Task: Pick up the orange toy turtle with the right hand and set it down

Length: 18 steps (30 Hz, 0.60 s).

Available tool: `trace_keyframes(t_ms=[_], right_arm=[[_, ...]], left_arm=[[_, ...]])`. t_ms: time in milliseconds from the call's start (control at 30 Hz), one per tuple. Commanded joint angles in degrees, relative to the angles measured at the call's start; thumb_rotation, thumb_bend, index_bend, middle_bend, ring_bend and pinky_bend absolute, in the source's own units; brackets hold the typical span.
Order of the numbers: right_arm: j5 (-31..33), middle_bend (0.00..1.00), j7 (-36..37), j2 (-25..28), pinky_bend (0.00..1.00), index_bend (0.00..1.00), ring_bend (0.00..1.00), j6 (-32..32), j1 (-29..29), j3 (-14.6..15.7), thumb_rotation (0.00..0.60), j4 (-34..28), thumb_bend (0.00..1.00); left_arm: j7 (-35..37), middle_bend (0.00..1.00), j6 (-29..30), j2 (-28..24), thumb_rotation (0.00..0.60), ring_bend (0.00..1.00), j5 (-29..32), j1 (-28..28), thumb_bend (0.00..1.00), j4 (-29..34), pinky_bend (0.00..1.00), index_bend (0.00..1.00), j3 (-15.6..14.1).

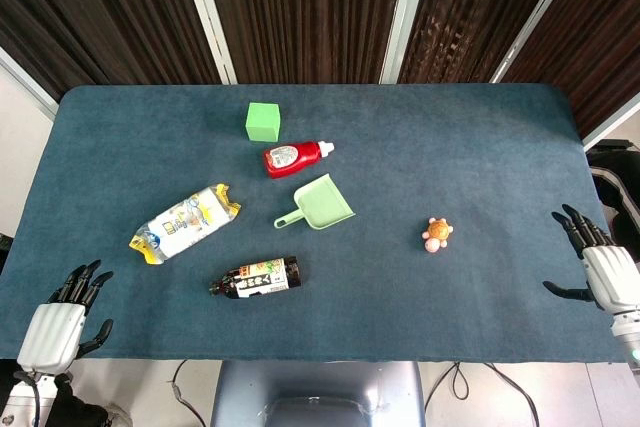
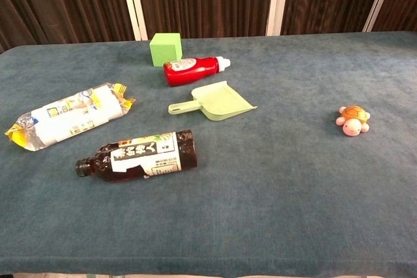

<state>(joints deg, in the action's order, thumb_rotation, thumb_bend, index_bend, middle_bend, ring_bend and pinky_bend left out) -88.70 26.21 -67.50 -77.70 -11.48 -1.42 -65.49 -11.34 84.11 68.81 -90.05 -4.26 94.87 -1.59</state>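
Large dark characters are printed on the white label of the dark bottle (image 2: 139, 155), but they cannot be made out. Print is also carried on the red bottle (image 2: 193, 70) and on the clear snack packet (image 2: 68, 114), all too small to be read.

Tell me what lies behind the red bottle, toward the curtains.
Behind the red bottle stands a green cube on the blue table cloth, a small gap between them. The cloth right under the bottle is covered.
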Motion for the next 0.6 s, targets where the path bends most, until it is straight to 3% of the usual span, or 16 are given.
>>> trace_keyframes(t_ms=[33,600], right_arm=[[0.01,0.08,0.14,0.02,0.3,0.13,0.12,-0.02,0.0,-0.01,0.6,0.0,0.04],[-0.25,0.08,-0.35,-0.2,0.3,0.13,0.12,-0.18,0.09,0.21,0.6,0.04,0.04]], left_arm=[[-0.06,0.05,0.02,-0.05,0.6,0.07,-0.02,-0.02,0.34,0.08,0.33,0.17,0.02],[2.37,0.05,3.22,0.58,0.6,0.07,-1.73,0.34,0.34,-1.62,0.33,0.13,0.94]])
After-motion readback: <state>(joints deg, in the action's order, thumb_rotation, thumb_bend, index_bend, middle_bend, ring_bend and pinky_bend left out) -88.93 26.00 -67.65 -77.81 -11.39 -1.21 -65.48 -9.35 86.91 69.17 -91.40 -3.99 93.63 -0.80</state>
